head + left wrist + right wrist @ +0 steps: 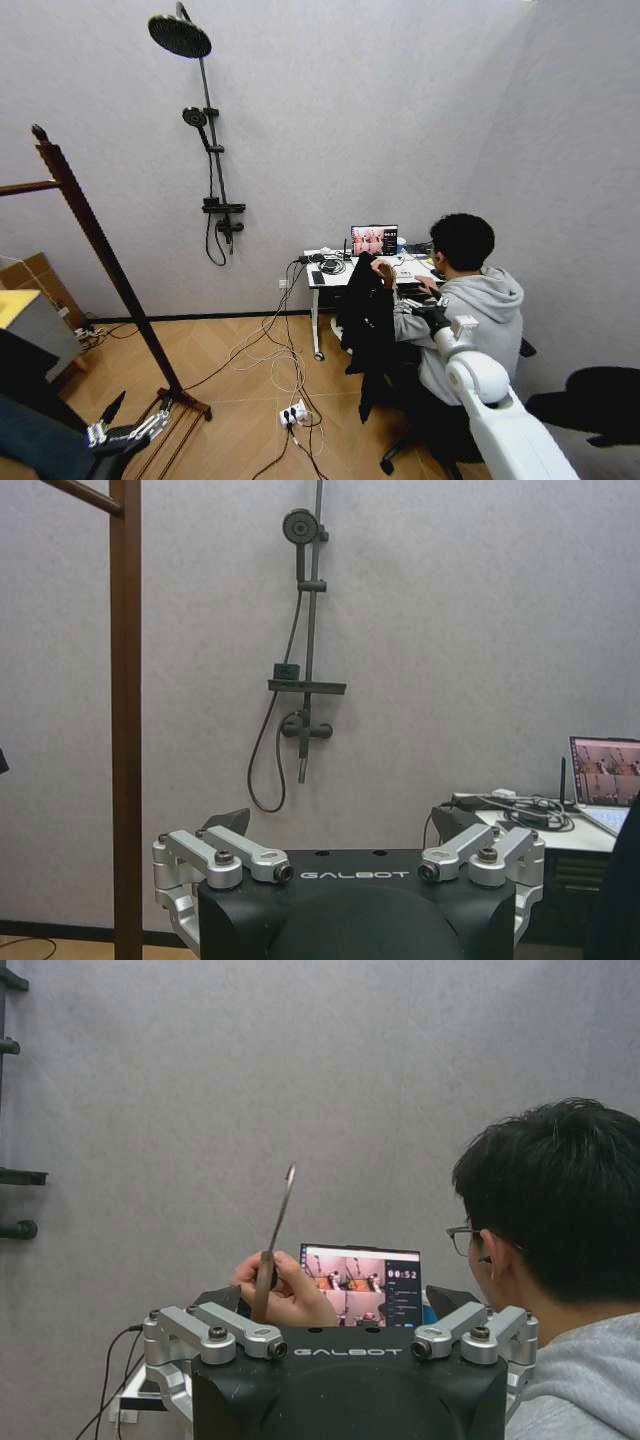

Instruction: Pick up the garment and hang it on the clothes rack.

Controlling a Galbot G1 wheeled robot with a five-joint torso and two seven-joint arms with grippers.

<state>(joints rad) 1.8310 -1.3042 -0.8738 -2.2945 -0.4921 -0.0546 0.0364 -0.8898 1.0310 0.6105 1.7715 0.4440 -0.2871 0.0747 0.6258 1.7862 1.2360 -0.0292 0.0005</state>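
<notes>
A person's hand [383,270] holds the black garment [368,325] up at centre frame. The right gripper [436,318] sits beside it, fingers spread. The left gripper [125,432], lower left, is likewise spread beside the clothes rack [100,245].

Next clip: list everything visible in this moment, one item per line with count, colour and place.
garment: one, black, hanging beside the desk, hook held by the person's hand
clothes rack: one, red-brown wood, left
shower rail: one, black, on the back wall
desk: one, white, against the wall
laptop: one, screen lit, on the desk
power strip: one, white, on the floor with cables
left gripper: open, low beside the rack base
right gripper: open, raised near the garment
</notes>
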